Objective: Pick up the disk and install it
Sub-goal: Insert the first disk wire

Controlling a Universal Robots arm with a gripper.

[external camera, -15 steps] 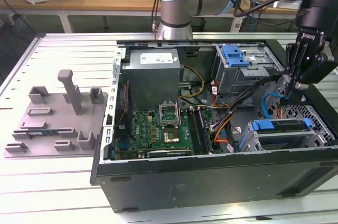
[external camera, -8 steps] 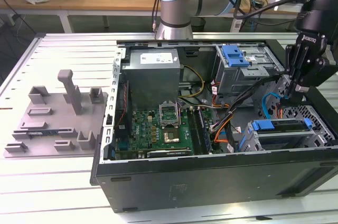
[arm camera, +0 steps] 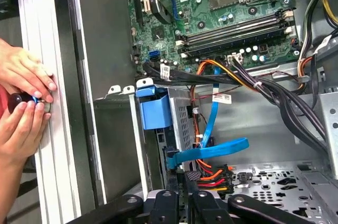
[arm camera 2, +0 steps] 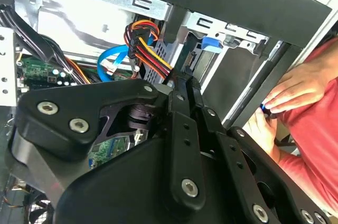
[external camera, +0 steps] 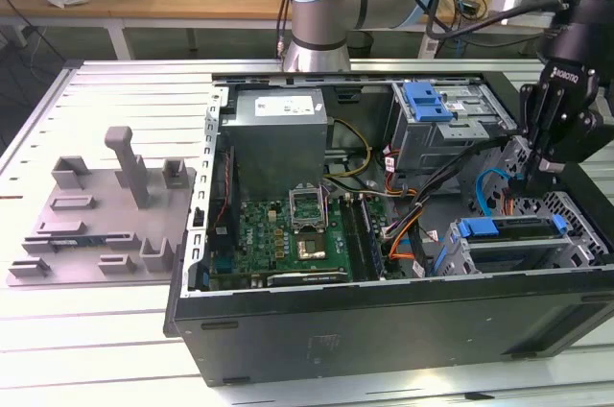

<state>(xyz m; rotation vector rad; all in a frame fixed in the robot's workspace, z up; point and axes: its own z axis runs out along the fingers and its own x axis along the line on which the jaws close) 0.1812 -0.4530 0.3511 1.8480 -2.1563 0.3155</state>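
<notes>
The disk (external camera: 518,227) stands on edge in the lower metal drive cage (external camera: 576,251) at the exterior view's right, its blue carrier handle (external camera: 477,227) at the cage's near end. In the first wrist view the carrier (arm camera: 155,109) and the disk's dark edge (arm camera: 172,168) run down to my gripper (arm camera: 182,197). The gripper (external camera: 526,184) hangs behind the drive cage with its fingers drawn together at the cable ends. In the second wrist view the gripper (arm camera 2: 182,78) points to the cable ends beside a blue tab (arm camera 2: 210,42); its tips are hidden there.
An open computer case (external camera: 384,321) holds the motherboard (external camera: 297,234) and a second cage with a blue bracket (external camera: 427,100). Power wires (arm camera: 211,174) and a blue cable (arm camera: 211,152) lie beside the fingers. A person's hands (arm camera: 24,102) rest outside the case. A grey fixture (external camera: 106,215) lies at the exterior view's left.
</notes>
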